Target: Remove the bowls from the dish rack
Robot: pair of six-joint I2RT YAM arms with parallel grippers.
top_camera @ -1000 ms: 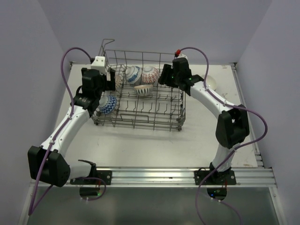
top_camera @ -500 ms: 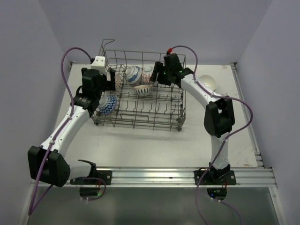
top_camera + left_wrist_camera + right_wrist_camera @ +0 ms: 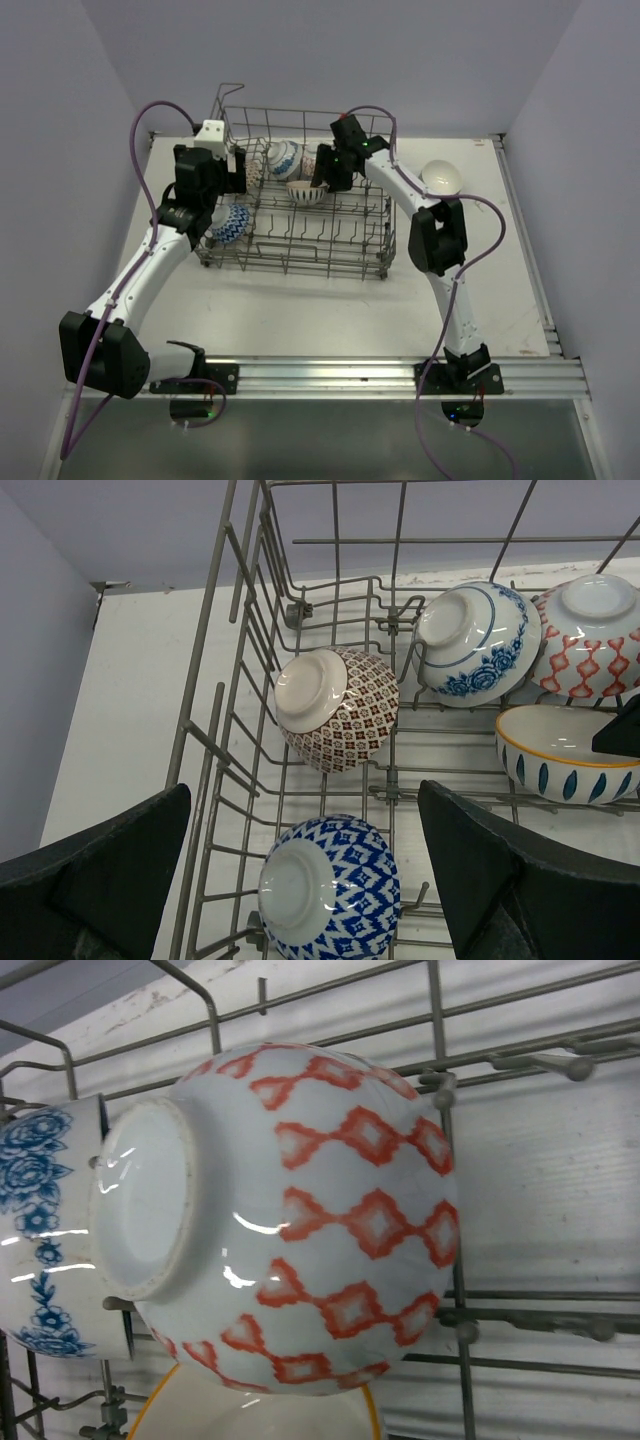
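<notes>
**Now at the rack: left jaws wide, right arm deep among the bowls**

Nearest to the arm bases, the white table carries the grey wire dish rack, and the front rows of tines hold nothing. Moving in, at the rack's left side a blue-and-white lattice bowl lies tipped with its white foot showing. The left gripper hangs above that left edge. Its black fingers are spread wide and hold nothing, with the lattice bowl framed between them in the wrist view.

Further back, a brown-and-red patterned bowl leans on its side against the wires, foot facing the left arm. To its right sits a white bowl with blue flowers, also on its side. Just below that pair, a cream bowl with a yellow rim and blue dashes rests mouth up.

And here's the right gripper, reaching into the back of the rack from the right. Its wrist camera is filled by a white bowl with red diamonds, lying foot-out and pressed against the flowered one. No fingers show there, but its jaws stand open, though I cannot tell how far.

Farthest right, outside the rack, a plain white bowl sits on the table.
</notes>
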